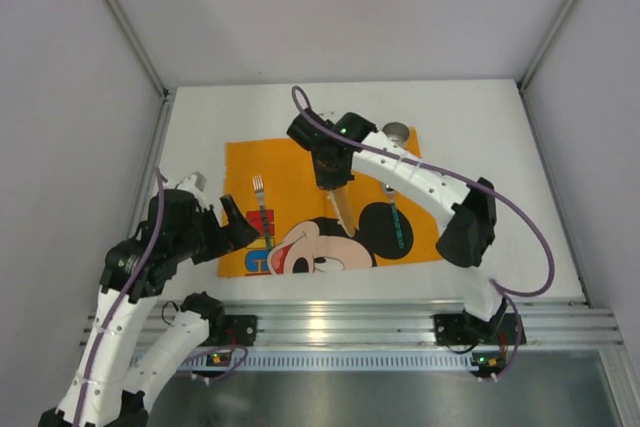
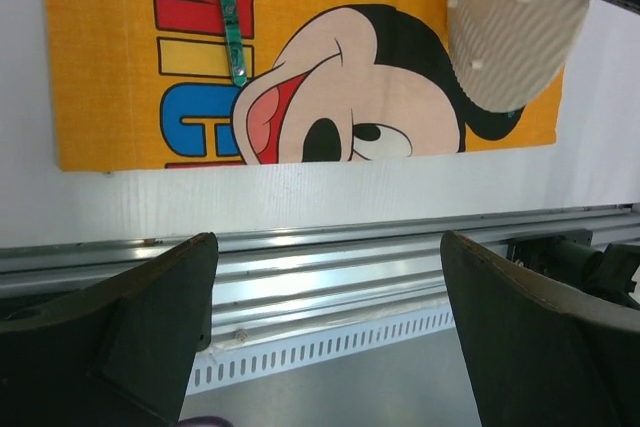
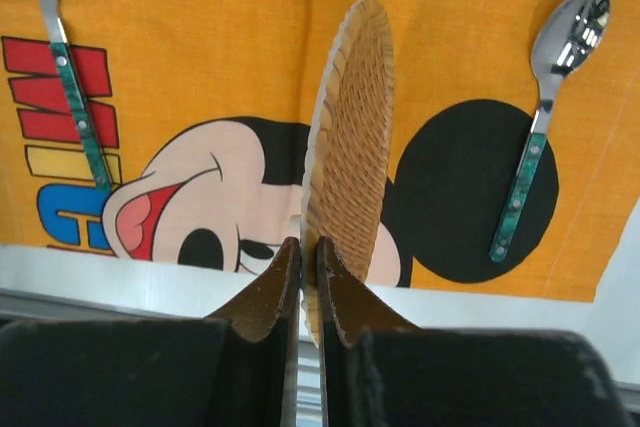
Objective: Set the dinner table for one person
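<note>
On the white dinner table (image 1: 500,147) lies an orange Mickey Mouse cloth (image 1: 300,162). A green-handled fork (image 1: 262,209) rests on its left part and a matching spoon (image 1: 395,215) on its right. My right gripper (image 3: 308,252) is shut on the rim of a round woven mat (image 3: 355,127), which hangs edge-on above the middle of the cloth. That mat (image 2: 515,27) also fills the upper right corner of the left wrist view. My left gripper (image 2: 328,247) is open and holds nothing, hovering over the cloth's left front part.
A small grey round cup (image 1: 397,131) stands on the cloth near its far right corner. The aluminium rail (image 2: 330,277) runs along the table's near edge. White walls close in the left, right and back sides.
</note>
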### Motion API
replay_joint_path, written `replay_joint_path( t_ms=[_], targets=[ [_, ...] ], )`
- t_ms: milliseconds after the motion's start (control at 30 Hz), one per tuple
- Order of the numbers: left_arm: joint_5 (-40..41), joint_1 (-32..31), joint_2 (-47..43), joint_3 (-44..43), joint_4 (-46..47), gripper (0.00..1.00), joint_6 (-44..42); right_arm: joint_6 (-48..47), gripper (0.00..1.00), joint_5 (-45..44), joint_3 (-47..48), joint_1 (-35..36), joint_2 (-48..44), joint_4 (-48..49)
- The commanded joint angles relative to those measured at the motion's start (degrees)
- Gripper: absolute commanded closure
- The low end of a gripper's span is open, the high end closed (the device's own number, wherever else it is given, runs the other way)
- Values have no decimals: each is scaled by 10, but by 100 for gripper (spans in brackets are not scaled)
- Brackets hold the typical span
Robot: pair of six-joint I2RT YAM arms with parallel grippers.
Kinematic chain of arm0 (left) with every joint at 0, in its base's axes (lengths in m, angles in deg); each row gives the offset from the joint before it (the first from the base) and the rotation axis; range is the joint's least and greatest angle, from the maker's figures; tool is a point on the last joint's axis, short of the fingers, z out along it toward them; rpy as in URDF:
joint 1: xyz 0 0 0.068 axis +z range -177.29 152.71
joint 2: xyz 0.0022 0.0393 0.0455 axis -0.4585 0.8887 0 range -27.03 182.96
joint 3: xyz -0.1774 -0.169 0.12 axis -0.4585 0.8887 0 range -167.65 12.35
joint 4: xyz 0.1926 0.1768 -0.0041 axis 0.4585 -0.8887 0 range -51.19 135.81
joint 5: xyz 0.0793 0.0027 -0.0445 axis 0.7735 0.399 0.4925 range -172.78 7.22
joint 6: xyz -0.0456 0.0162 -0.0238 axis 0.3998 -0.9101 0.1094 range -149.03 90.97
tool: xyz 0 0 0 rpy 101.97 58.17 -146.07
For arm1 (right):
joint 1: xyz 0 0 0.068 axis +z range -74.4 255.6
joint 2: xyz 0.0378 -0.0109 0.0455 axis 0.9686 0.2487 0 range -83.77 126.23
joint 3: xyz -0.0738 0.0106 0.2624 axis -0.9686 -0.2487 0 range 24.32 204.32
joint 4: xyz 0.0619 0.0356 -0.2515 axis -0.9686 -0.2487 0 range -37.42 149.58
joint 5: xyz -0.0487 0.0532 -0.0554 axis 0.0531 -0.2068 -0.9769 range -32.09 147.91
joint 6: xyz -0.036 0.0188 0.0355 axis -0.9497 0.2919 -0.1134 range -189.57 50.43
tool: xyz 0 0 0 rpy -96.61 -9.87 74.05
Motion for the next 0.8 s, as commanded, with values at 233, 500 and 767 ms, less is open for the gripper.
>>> replay_joint_path(
  t_ms=[233,500,767],
  targets=[
    [34,0,-57,-26,-91,2,32,-24,100,26,104,3,109,25],
    [50,0,-59,-38,-109,2,43,-12,100,137,90,14,204,118],
    [70,0,-62,-48,-138,2,53,-9,100,225,88,8,263,198]
  ],
)
